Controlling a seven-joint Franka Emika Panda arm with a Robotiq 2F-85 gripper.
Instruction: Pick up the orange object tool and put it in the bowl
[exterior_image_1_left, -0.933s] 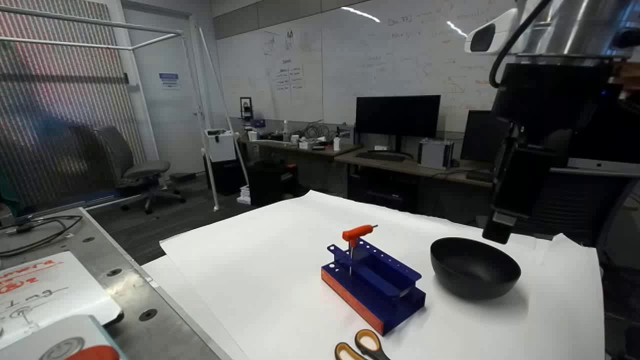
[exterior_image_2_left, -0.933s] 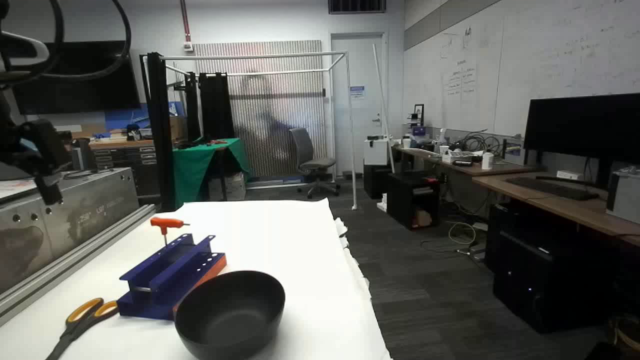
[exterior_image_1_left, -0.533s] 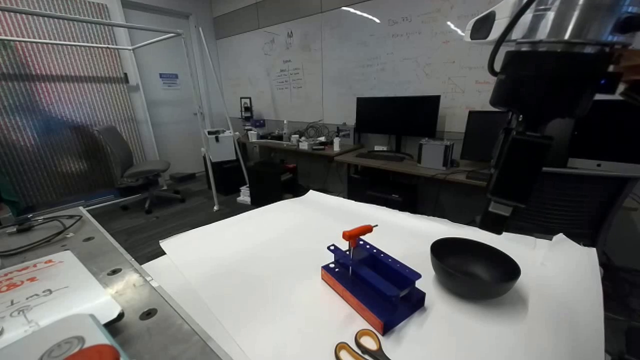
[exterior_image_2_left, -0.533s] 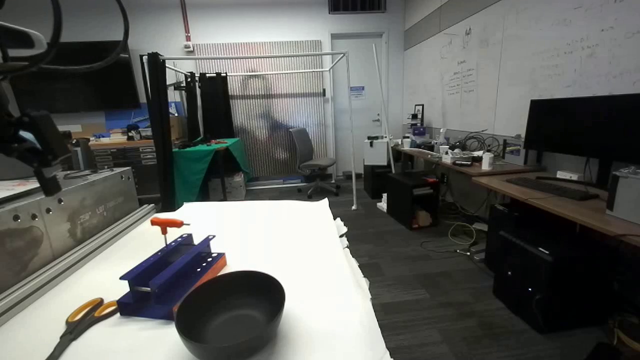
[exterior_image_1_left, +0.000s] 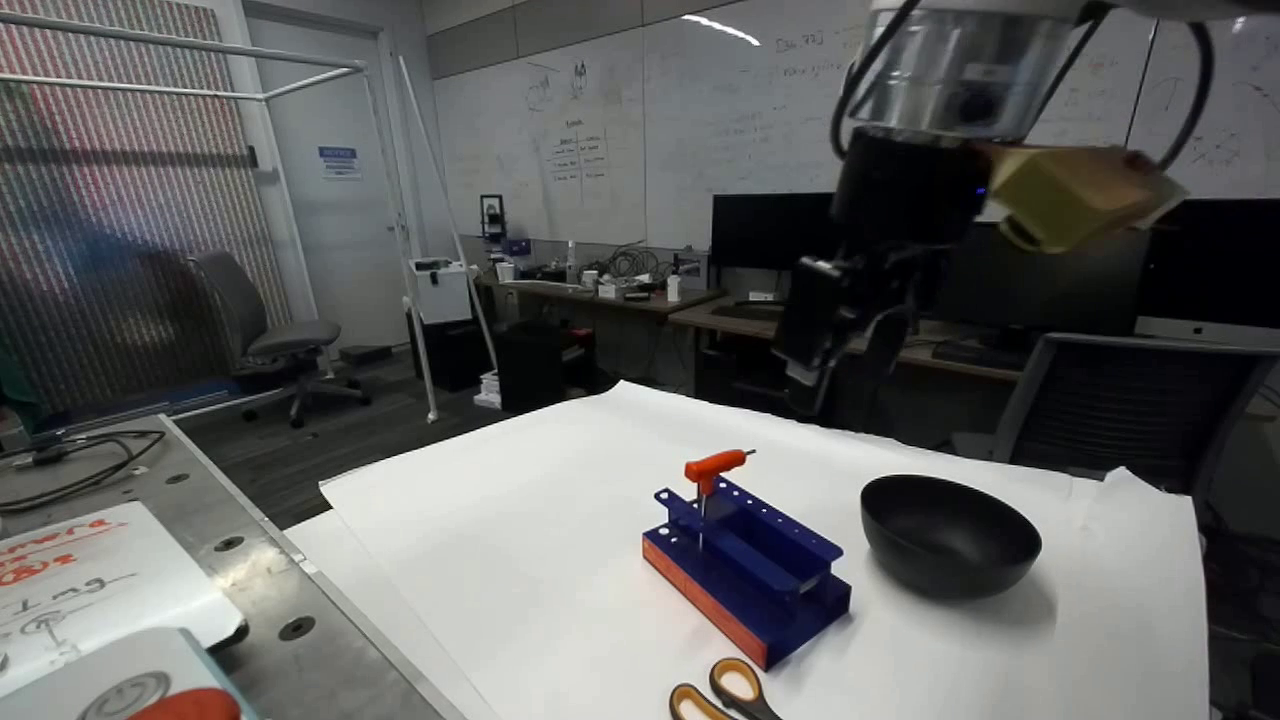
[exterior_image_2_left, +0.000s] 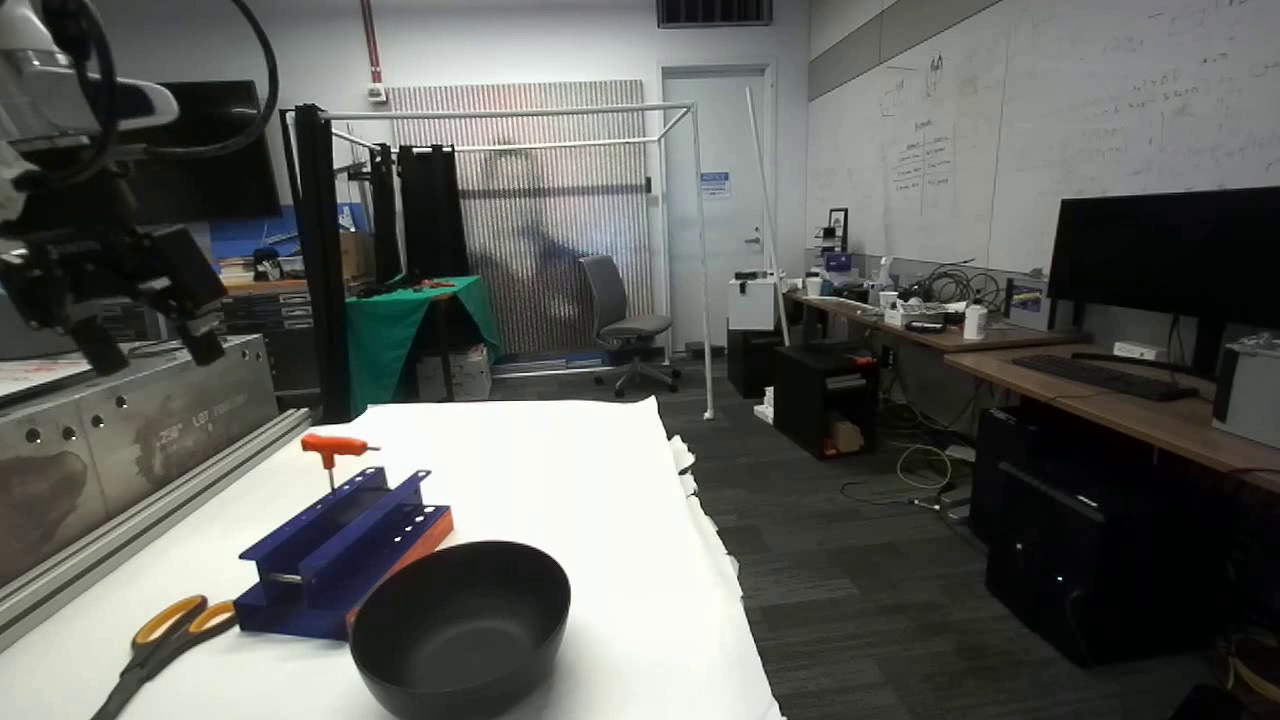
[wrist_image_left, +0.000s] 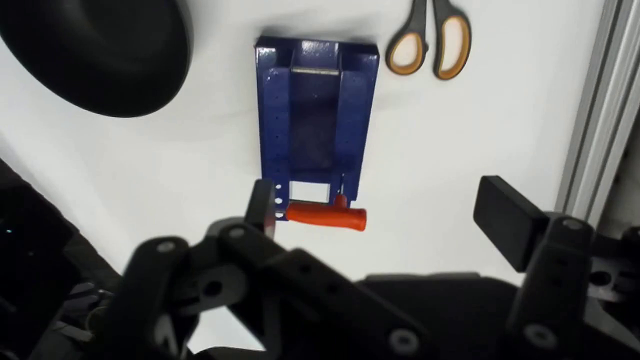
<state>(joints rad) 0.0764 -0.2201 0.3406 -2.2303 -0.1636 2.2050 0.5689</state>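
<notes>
The orange object tool is a T-handled hex key with an orange-red handle (exterior_image_1_left: 714, 467) and thin metal shaft, standing upright in a hole at one end of the blue rack (exterior_image_1_left: 760, 565). Its handle also shows in an exterior view (exterior_image_2_left: 333, 446) and the wrist view (wrist_image_left: 325, 216). The black bowl (exterior_image_1_left: 915, 565) stands beside the rack, and shows too in an exterior view (exterior_image_2_left: 400, 610) and the wrist view (wrist_image_left: 165, 75). My gripper (wrist_image_left: 385, 215) is open and empty, well above the table. In the wrist view the handle appears between its fingers, nearer the left finger. In an exterior view the gripper (exterior_image_2_left: 153, 348) hangs higher than the tool.
Scissors (wrist_image_left: 452, 45) with orange-lined handles lie beside the rack's end away from the tool. A metal rail (wrist_image_left: 595, 100) runs along the table's edge. White paper (exterior_image_1_left: 500, 540) covers the table. A metal bench (exterior_image_1_left: 270, 570) stands alongside.
The arm has swung left in one exterior view and right in the other, and the wrist has turned so both fingers now show apart. The tool, rack, bowl and scissors have not moved.
</notes>
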